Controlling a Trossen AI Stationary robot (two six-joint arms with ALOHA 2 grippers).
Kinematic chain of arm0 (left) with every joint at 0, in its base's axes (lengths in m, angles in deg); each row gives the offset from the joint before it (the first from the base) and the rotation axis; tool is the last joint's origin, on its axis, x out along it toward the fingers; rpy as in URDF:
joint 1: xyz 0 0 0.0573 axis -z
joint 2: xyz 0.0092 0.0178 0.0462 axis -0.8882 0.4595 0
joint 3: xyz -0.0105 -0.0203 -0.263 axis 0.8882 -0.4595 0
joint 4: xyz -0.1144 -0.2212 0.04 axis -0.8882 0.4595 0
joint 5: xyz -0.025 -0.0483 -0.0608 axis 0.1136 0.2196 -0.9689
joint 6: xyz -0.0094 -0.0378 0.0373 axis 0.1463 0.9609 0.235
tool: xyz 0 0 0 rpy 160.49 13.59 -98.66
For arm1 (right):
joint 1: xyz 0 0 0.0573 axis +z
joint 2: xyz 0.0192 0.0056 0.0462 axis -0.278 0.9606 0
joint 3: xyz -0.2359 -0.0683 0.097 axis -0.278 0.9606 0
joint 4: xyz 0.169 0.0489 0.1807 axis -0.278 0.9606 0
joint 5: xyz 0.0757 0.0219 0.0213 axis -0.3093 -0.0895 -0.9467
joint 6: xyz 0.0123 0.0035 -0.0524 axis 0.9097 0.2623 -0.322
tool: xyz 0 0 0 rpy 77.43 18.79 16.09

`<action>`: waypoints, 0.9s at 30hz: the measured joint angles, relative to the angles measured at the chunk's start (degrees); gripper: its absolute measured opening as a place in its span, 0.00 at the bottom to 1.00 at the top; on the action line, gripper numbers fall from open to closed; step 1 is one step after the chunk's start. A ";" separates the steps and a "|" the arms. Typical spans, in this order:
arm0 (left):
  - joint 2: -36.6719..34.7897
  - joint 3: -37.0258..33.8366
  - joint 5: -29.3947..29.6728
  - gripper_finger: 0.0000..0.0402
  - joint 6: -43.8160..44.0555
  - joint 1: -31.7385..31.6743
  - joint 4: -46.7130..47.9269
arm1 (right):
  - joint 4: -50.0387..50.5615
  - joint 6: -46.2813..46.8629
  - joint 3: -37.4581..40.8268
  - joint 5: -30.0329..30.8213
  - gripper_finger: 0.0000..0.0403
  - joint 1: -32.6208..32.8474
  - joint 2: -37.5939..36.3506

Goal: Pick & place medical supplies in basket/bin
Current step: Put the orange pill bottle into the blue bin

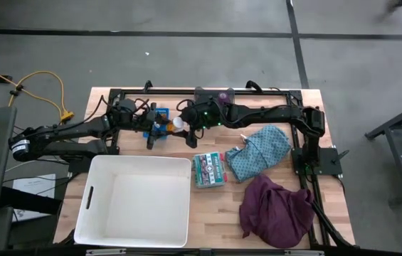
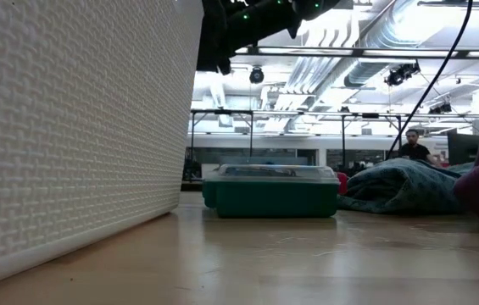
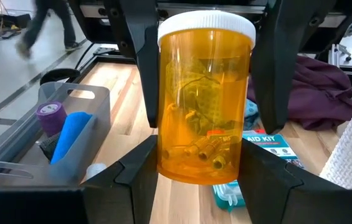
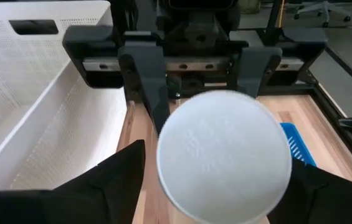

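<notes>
Handover step: left end effector (image 3: 204, 171) clamps orange bottle (image 3: 204, 102); right end effector (image 4: 219, 180) spread around its white cap (image 4: 223, 157). Next: carry bottle to white bin (image 1: 94, 213).

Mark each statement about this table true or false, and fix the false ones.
1. The left gripper holds an orange bottle. True.
2. The white bin already holds the maroon cloth. False: the cloth lies on the table, right of the bin.
3. A purple roll and a blue roll sit in a grey tray. True.
4. The teal cloth lies under the maroon cloth. False: they lie apart.
5. The first aid kit lies between bin and teal cloth. True.
</notes>
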 joint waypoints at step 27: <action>-0.02 0.01 -0.09 0.44 0.00 -0.02 0.02 | 21.14 -1.55 -0.02 4.25 0.65 -4.12 -2.93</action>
